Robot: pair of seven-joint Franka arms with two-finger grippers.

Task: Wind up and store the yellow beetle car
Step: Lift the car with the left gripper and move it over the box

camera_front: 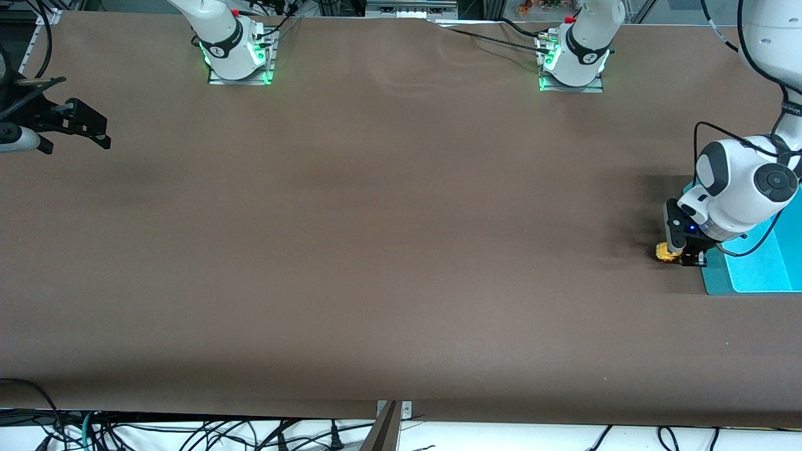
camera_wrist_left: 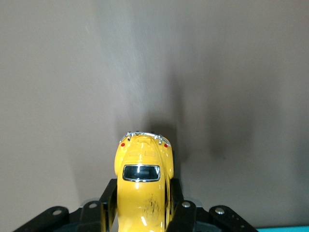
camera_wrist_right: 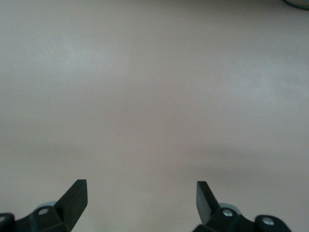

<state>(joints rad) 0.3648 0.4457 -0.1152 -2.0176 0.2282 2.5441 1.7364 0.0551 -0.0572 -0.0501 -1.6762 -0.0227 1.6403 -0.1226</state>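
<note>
The yellow beetle car (camera_front: 663, 252) is at the left arm's end of the table, beside a teal tray. My left gripper (camera_front: 678, 254) reaches down over it and is shut on its sides. In the left wrist view the car (camera_wrist_left: 143, 169) sits between the black fingers (camera_wrist_left: 108, 203) with its dark window and chrome bumper pointing away from the wrist. I cannot tell whether its wheels touch the brown table. My right gripper (camera_front: 81, 125) waits at the right arm's end of the table. It stands open over bare tabletop, its fingertips (camera_wrist_right: 75, 198) wide apart with nothing between them.
A shallow teal tray (camera_front: 752, 269) lies on the table right next to the left gripper, partly under the left arm's wrist. The brown table cover (camera_front: 388, 238) spreads wide between the two arms. Both arm bases (camera_front: 238, 56) stand along the edge farthest from the front camera.
</note>
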